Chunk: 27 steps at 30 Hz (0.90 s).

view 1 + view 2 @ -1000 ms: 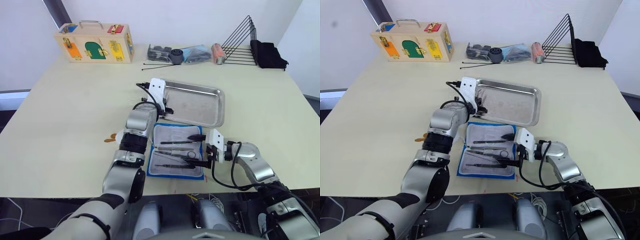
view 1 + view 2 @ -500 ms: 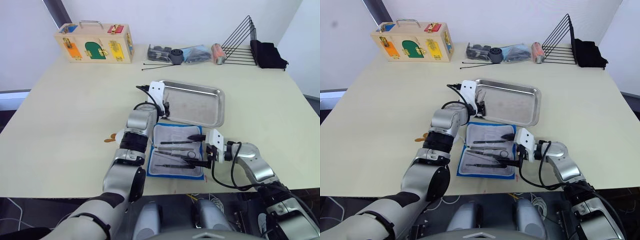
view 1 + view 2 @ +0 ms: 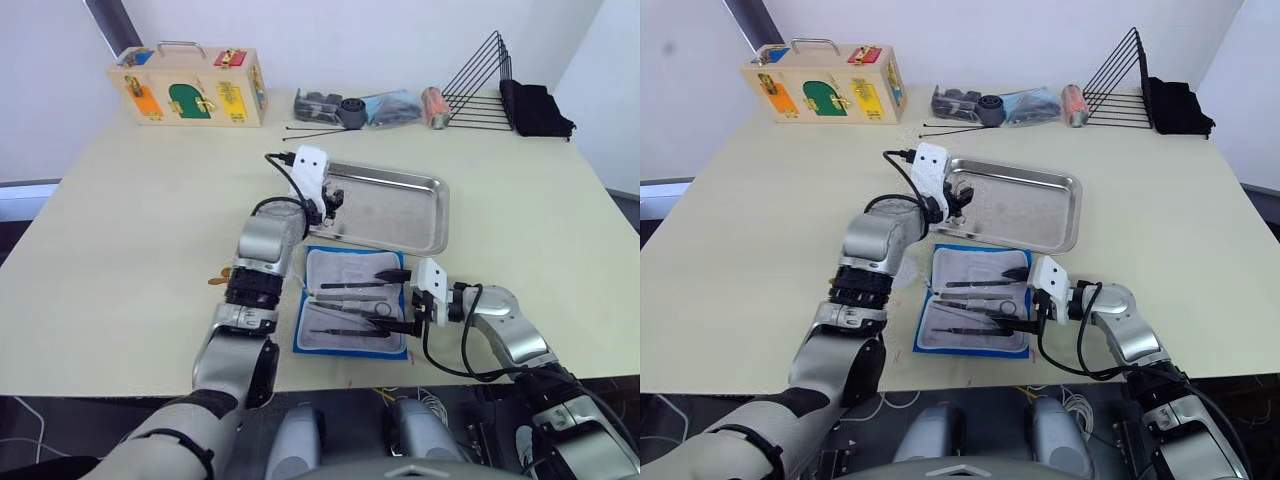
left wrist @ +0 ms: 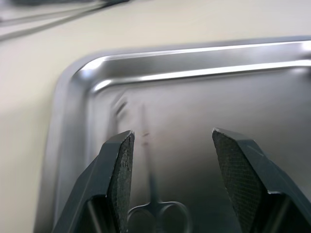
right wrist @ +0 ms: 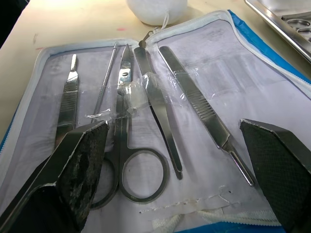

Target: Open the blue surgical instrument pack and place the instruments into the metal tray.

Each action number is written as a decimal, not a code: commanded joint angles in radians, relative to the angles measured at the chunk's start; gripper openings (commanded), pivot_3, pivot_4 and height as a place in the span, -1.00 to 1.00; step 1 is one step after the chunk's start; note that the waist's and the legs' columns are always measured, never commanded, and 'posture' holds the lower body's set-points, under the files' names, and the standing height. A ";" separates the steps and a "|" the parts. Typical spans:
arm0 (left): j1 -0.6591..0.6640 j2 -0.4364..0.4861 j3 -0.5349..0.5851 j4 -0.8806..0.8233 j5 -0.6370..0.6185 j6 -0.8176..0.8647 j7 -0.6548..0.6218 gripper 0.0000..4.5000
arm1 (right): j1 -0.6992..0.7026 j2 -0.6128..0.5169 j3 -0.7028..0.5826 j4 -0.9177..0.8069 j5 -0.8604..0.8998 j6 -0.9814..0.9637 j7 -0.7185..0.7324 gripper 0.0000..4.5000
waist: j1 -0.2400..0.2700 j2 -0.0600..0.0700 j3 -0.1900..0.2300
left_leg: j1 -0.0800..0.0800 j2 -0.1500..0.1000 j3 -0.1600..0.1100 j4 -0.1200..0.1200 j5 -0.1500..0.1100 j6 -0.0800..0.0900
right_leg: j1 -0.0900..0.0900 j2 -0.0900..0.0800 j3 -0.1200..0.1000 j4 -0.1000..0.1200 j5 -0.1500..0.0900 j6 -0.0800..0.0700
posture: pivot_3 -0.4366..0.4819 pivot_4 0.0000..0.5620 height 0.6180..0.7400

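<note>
Left eye view shows the blue surgical instrument pack (image 3: 352,315) lying unzipped and flat on the desk (image 3: 130,220), its pale lining up, just in front of the metal tray (image 3: 395,205). Several instruments (image 5: 146,102) rest side by side on that lining: ring-handled scissors (image 5: 127,160), tweezers (image 5: 204,111), a flat handle (image 5: 68,97) and a thin probe (image 5: 104,87), some held under a clear strip. The right pincer (image 3: 408,318) sits at the pack's right edge with its two fingers (image 5: 77,165) spread wide, straddling the handle ends and gripping nothing. The left pincer (image 3: 335,197) hangs over the tray's near-left corner, its fingers (image 4: 121,165) also well apart and empty; in the left wrist view a slim pair of ring-handled scissors (image 4: 153,194) lies on the tray floor between them. At the desk's far edge stand a wooden latch box (image 3: 190,88) and a black wire rack (image 3: 480,90).
</note>
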 commanded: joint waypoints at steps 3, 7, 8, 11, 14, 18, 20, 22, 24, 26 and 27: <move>0.076 0.083 -0.015 -0.171 -0.119 -0.076 -0.251 0.20 | 0.054 -0.004 0.062 0.105 -0.076 0.049 -0.011 1.00 | 0.000 0.000 0.000 | 0.000 0.000 0.000 0.000 0.000 0.000 | 0.000 0.000 0.000 0.000 0.000 0.000 | -0.05 -0.47 1.00; 0.173 0.234 -0.039 -0.253 -0.197 -0.148 -0.527 0.20 | 0.050 -0.003 0.062 0.109 -0.077 0.048 -0.009 1.00 | -0.003 0.000 0.000 | 0.001 0.000 0.001 -0.002 0.000 0.000 | 0.000 0.000 0.001 0.000 0.000 0.000 | -0.05 -0.47 1.00; 0.187 0.279 -0.032 -0.250 -0.221 -0.154 -0.593 0.20 | 0.050 -0.003 0.061 0.109 -0.077 0.046 -0.009 1.00 | -0.002 0.000 0.000 | 0.001 0.000 0.001 -0.002 0.000 0.000 | 0.000 0.000 0.001 0.000 0.000 0.000 | -0.05 -0.47 1.00; 0.209 0.383 0.006 -0.188 -0.259 -0.253 -0.759 0.20 | 0.048 -0.003 0.060 0.111 -0.077 0.043 -0.007 1.00 | -0.001 0.000 0.000 | 0.001 0.000 0.000 -0.002 0.000 0.000 | 0.000 0.000 0.000 0.000 0.000 -0.001 | -0.05 -0.47 1.00; 0.214 0.491 0.016 -0.100 -0.248 -0.371 -0.909 0.20 | 0.049 -0.004 0.061 0.110 -0.078 0.043 -0.004 1.00 | 0.000 0.000 0.000 | 0.001 0.000 0.000 -0.002 0.000 0.000 | 0.000 0.000 0.000 -0.001 0.000 -0.001 | -0.05 -0.47 1.00; 0.178 0.586 0.043 0.005 -0.284 -0.456 -1.090 0.32 | 0.047 -0.005 0.061 0.116 -0.078 0.038 0.001 1.00 | 0.000 0.000 0.000 | 0.001 0.000 0.000 -0.002 0.000 0.000 | -0.001 0.000 0.000 -0.001 -0.001 -0.001 | -0.05 -0.47 1.00; 0.161 0.616 0.039 0.039 -0.277 -0.512 -1.162 0.49 | 0.044 -0.004 0.061 0.121 -0.078 0.035 0.004 1.00 | 0.001 -0.001 0.000 | 0.001 0.000 0.000 -0.002 0.000 0.000 | -0.001 0.000 -0.001 -0.001 -0.001 -0.002 | -0.05 -0.47 1.00; 0.154 0.646 0.042 0.066 -0.287 -0.569 -1.238 0.98 | 0.042 -0.001 0.061 0.124 -0.078 0.032 0.004 1.00 | 0.000 -0.001 0.000 | 0.001 0.000 0.000 -0.002 0.000 0.000 | -0.001 0.000 -0.001 -0.001 -0.001 -0.002 | -0.05 -0.47 1.00; 0.160 0.696 0.013 0.066 -0.360 -0.637 -1.262 0.98 | 0.042 0.001 0.061 0.123 -0.076 0.031 0.003 1.00 | 0.000 -0.001 0.001 | 0.001 0.001 0.000 -0.002 0.000 0.001 | -0.001 0.000 -0.001 -0.001 -0.001 -0.002 | -0.05 -0.47 1.00; 0.171 0.766 -0.039 0.062 -0.426 -0.693 -1.262 0.98 | 0.044 0.001 0.060 0.122 -0.076 0.031 0.004 1.00 | -0.001 -0.002 0.001 | 0.001 0.001 0.000 -0.002 0.000 0.001 | -0.001 0.000 -0.001 -0.001 -0.001 -0.002 | -0.05 -0.47 1.00; 0.175 0.796 -0.062 0.061 -0.456 -0.707 -1.262 0.98 | 0.045 0.000 0.060 0.120 -0.075 0.031 0.005 1.00 | 0.000 -0.002 0.001 | 0.001 0.002 0.000 -0.002 0.000 0.001 | -0.001 0.001 0.000 -0.001 -0.001 -0.002 | -0.05 -0.47 1.00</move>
